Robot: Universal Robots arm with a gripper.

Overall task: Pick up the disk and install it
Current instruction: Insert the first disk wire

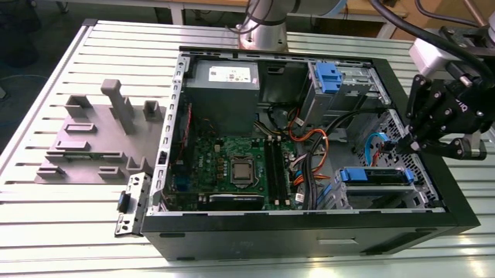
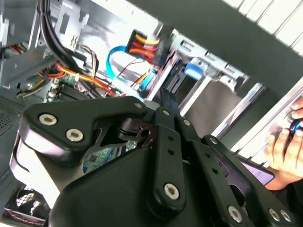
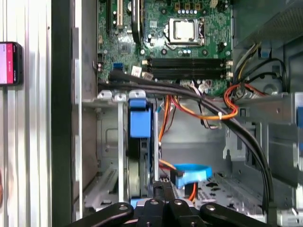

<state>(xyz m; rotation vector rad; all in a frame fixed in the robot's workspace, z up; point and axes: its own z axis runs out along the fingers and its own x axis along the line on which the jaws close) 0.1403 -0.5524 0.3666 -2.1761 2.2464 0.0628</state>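
The exterior view takes in the whole open computer case [image 1: 309, 223] on the slatted table [image 1: 46, 231], with the gripper [image 1: 407, 146] hanging over the case's edge at the exterior view's right, fingers brought close together with nothing between them. Just below it, in the lower drive bay, sits the disk [image 1: 375, 175] – blue carrier w/ a black top edge, standing on edge in its slot. The first wrist view looks straight down instead: the disk [image 3: 140, 142] shows edge-on in the bay, its blue tab uppermost, and the gripper [image 3: 163, 189] tips sit just beside it; whether they touch, can't tell. That view also shows a phone [image 3: 10, 63] on the table outside the case. The second wrist view adds a person's hand [image 2: 284, 151] at the table edge (pressing a small device). Inside the case: motherboard [image 1: 232, 156], power supply [image 1: 222, 84], orange & black cables [image 3: 213, 111] – plus a second blue bracket [image 1: 328, 78] in the upper bay.
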